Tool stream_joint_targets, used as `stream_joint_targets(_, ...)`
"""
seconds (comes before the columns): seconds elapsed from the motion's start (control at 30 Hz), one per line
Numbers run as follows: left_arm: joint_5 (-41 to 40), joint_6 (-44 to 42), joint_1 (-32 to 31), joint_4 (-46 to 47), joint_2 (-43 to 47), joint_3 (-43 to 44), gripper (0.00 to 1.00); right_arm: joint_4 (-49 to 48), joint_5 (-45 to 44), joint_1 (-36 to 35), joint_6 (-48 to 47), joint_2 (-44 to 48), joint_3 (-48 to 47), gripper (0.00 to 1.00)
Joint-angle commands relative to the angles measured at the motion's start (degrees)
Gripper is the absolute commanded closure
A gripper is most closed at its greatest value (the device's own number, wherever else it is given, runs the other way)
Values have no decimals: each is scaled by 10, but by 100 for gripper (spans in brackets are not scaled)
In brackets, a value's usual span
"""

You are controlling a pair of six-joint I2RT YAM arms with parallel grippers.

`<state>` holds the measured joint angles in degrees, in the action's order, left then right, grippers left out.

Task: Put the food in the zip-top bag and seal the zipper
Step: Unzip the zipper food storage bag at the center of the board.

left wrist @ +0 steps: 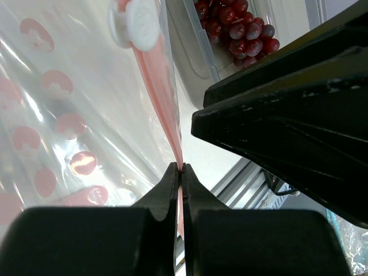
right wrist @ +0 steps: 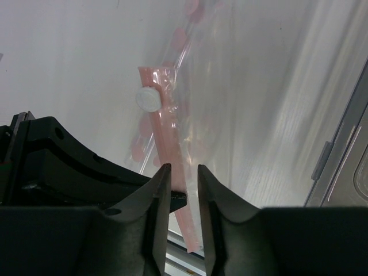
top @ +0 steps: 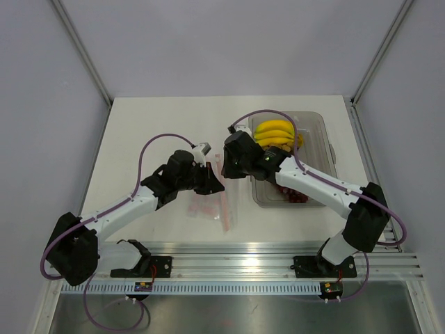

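The clear zip-top bag (top: 206,209) with pink-red dots is held up above the table between the arms. Its pink zipper (top: 227,209) runs along the right edge. My left gripper (left wrist: 181,170) is shut on the zipper (left wrist: 167,109), below the white slider (left wrist: 141,22). My right gripper (right wrist: 183,172) is open by a narrow gap, and the zipper (right wrist: 167,155) runs beside its fingers. The slider (right wrist: 147,99) sits farther up the strip. The yellow bananas (top: 276,133) and dark red grapes (top: 292,195) lie in the tray. The tan-orange fruits are partly hidden.
The rigid clear tray (top: 327,149) stands at the right, partly under my right arm. The grapes (left wrist: 236,26) and the tray wall (left wrist: 192,52) show in the left wrist view. An aluminium rail (top: 236,259) runs along the near table edge.
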<state>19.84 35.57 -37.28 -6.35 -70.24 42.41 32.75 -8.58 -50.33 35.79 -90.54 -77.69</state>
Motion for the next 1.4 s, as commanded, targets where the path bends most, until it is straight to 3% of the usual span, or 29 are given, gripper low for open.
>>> stream_joint_targets(0.0,-1,-9,2,22,14,17,100,-8,-14,-7,-5,25,-26,64)
stream_joint_targets(0.23,1,-10,2,22,14,19,100,-9,-3,-14,-12,10,-36,53)
stream_joint_targets(0.57,6,-11,2,21,16,20,100,-18,5,-14,-9,-30,-42,52)
stream_joint_targets(0.63,6,-13,2,18,19,20,100,-18,4,-14,-7,-38,-43,55)
stream_joint_targets(0.93,14,-27,2,13,35,9,100,-15,-18,-13,-11,-37,-44,100)
stream_joint_targets(1.0,19,-31,2,8,46,6,100,-16,-15,-10,-13,-27,-40,100)
stream_joint_targets(1.03,20,-39,2,5,49,5,96,-25,-8,-9,-18,-21,-32,100)
stream_joint_targets(1.13,20,-54,2,-14,69,3,63,-51,15,0,-17,7,-3,100)
stream_joint_targets(1.17,19,-58,2,-23,77,1,29,-58,26,5,-17,14,3,100)
stream_joint_targets(1.23,9,-67,6,-38,96,1,8,-96,67,19,-20,38,36,100)
stream_joint_targets(1.27,4,-70,10,-55,102,5,7,-113,83,24,-21,47,49,100)
stream_joint_targets(1.37,5,-81,45,-89,134,7,23,-147,124,40,-19,77,82,100)
